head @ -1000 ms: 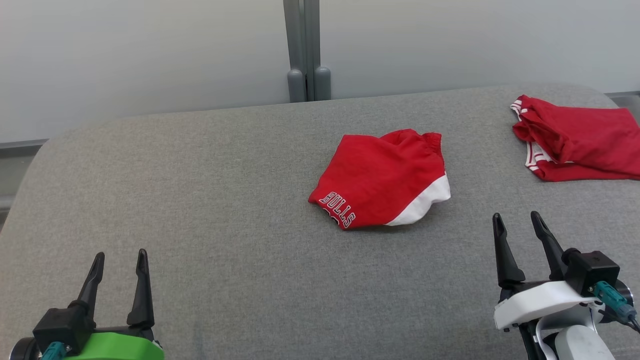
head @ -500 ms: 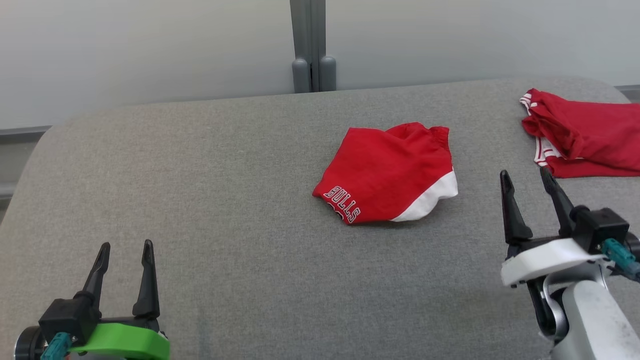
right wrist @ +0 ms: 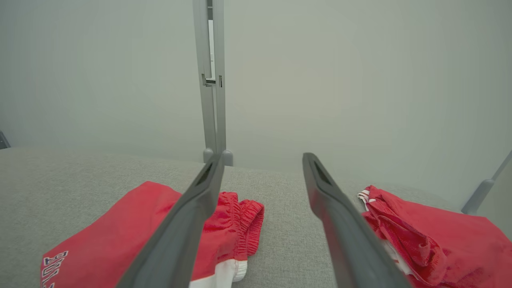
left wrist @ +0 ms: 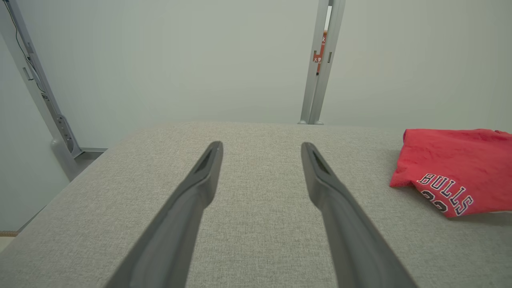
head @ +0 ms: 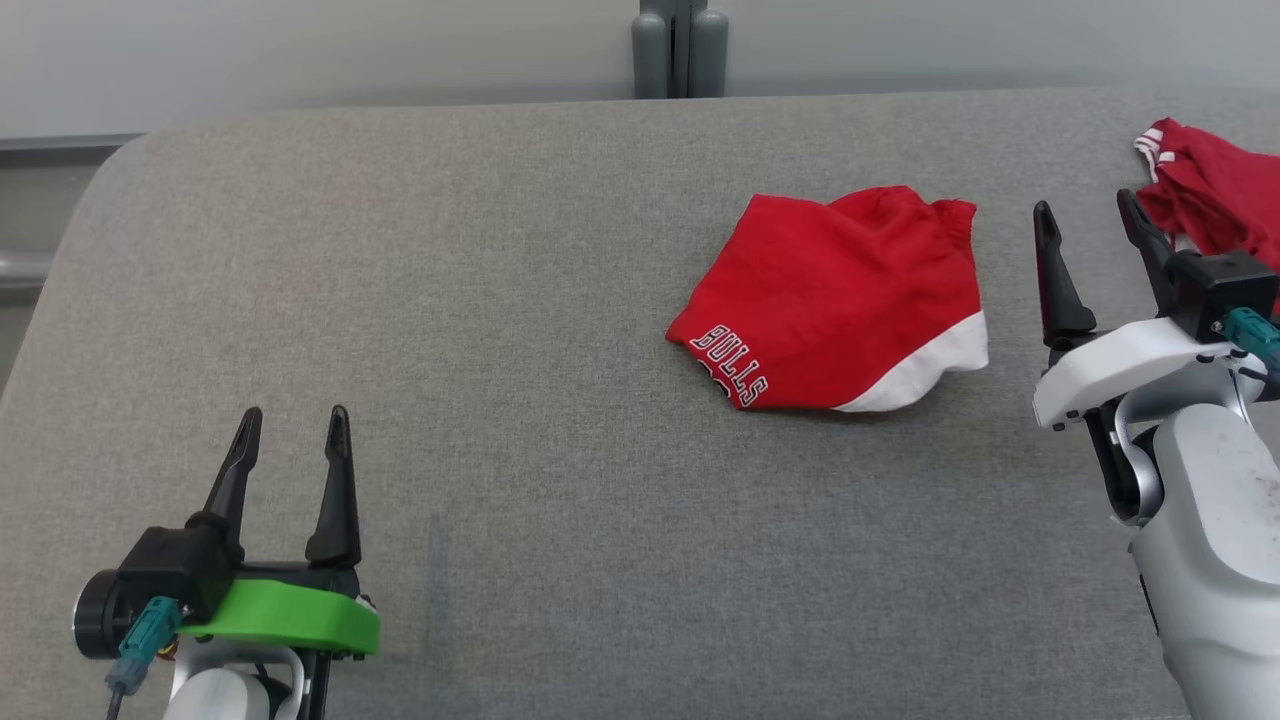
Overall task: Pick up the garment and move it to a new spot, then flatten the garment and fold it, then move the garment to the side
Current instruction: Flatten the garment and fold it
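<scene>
Grey padded table point(head: 500, 250). Folded red shorts point(head: 840, 290) lie centre-right, and a crumpled red garment point(head: 1220, 180) lies far right. Left gripper point(head: 295, 412) and right gripper point(head: 1084, 200) are both spread and empty. Pick-up likely not yet begun. Next, the right gripper reaches the folded shorts, lowers and pinches.

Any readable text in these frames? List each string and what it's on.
"BULLS": white lettering on the folded red shorts, near their lower edge.
Below it, a number: folded under so that only the tops of the digits show; cannot be read.
On a small red sign behind the grey post in the left wrist view: characters too small to read.
Nothing else legible.
</scene>
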